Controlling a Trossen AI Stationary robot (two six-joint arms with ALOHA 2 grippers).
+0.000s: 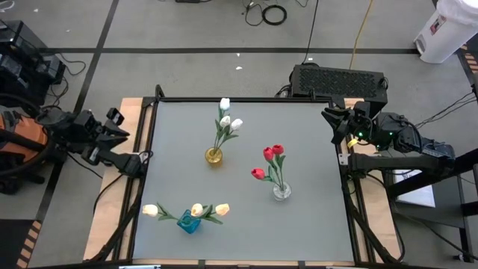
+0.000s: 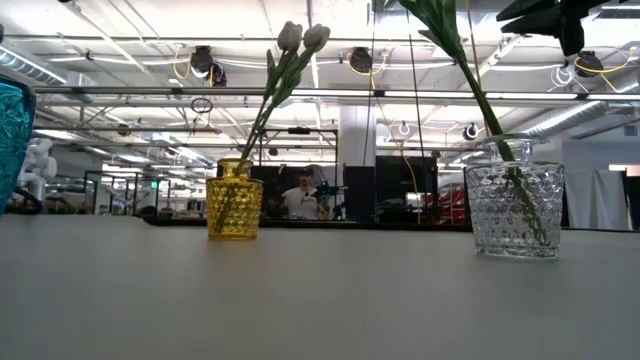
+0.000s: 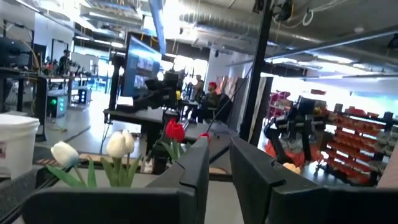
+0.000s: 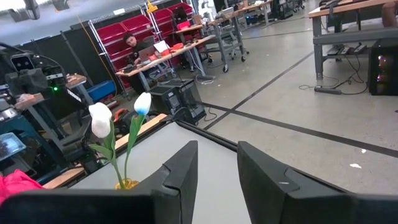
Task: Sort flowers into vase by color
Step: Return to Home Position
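Tulips on the desk (image 1: 314, 224), one colour to each vase.
White tulips (image 1: 228, 119) in yellow vase (image 1: 214, 156), red tulips (image 1: 270, 157) in clear vase (image 1: 281, 191) beside it, yellow tulips (image 1: 196, 210) in blue vase (image 1: 188, 222) nearer the left arm. Left gripper (image 1: 119, 127) beyond the desk's left edge, right gripper (image 1: 334, 125) beyond the right edge; fingers of both slightly apart, empty.

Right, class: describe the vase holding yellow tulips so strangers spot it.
On the grey table seen from above, go to the lower left. There stands the blue vase, three pale yellow tulips splayed wide; its neighbours are a yellow vase and a clear vase.
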